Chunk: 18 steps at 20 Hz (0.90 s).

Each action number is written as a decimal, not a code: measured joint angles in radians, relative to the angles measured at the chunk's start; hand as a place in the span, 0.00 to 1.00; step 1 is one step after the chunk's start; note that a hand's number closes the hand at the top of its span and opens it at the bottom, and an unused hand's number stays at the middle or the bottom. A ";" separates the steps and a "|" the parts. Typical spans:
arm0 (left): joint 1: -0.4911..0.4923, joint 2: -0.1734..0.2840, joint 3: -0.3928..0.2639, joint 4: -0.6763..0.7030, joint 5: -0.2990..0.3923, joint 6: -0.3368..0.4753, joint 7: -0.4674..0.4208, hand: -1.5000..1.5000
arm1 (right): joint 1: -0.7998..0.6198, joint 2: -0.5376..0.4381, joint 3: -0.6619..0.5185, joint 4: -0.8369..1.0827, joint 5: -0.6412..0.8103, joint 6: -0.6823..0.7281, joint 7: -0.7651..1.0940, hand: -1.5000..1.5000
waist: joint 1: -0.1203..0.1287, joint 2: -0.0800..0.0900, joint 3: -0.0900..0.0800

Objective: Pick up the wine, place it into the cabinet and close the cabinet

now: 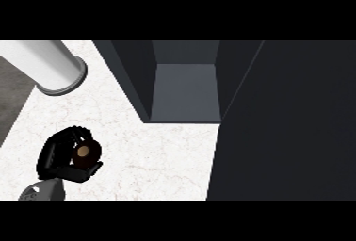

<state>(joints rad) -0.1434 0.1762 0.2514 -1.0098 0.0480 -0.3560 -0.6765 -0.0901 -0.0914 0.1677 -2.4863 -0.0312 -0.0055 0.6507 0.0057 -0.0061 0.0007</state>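
The wine bottle (pixel 84 151) is seen from above as a brown round top with a dark body around it, over the marble counter (pixel 160 155) at the lower left. My left hand (pixel 59 157) is curled round it and hides most of it. The dark cabinet (pixel 184 89) stands open at the back centre, its grey inner floor bare. Its open door (pixel 285 122) is a large dark panel that fills the right side of the view. The hand and bottle are to the left of and nearer than the cabinet's opening. My right hand does not show.
A white cylinder (pixel 52 66) with a grey rim stands upright at the back left of the counter. The counter's left edge (pixel 17 117) runs diagonally, with a darker floor beyond it.
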 measured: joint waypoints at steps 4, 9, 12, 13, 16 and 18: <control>0.039 -0.049 -0.010 -0.145 0.042 0.025 0.050 1.00 | 0.000 0.001 -0.007 0.000 -0.001 0.002 -0.002 0.00 | -0.001 0.001 0.000; 0.112 -0.094 -0.050 -0.377 0.110 0.022 0.197 1.00 | -0.002 -0.003 -0.014 -0.003 -0.002 0.003 0.008 0.00 | -0.001 0.001 0.000; 0.127 -0.123 -0.091 -0.506 0.134 0.047 0.316 1.00 | -0.020 -0.002 -0.015 0.001 0.001 -0.002 0.018 0.00 | -0.001 0.002 0.000; 0.128 -0.125 -0.100 -0.540 0.136 0.056 0.345 1.00 | -0.036 -0.001 -0.020 0.002 0.001 -0.007 0.028 0.00 | -0.002 0.002 0.000; 0.135 -0.147 -0.164 -0.644 0.138 0.113 0.435 1.00 | -0.040 -0.003 -0.040 0.005 -0.003 0.003 0.027 0.00 | -0.003 0.003 0.000; 0.130 -0.156 -0.192 -0.692 0.129 0.138 0.487 1.00 | -0.022 0.001 -0.021 0.000 -0.002 0.006 0.027 0.00 | -0.005 0.003 0.000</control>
<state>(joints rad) -0.0136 0.0207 0.0594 -1.7016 0.1775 -0.2180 -0.1894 -0.1118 -0.0907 0.1466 -2.4858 -0.0332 0.0003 0.6782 0.0004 -0.0029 0.0006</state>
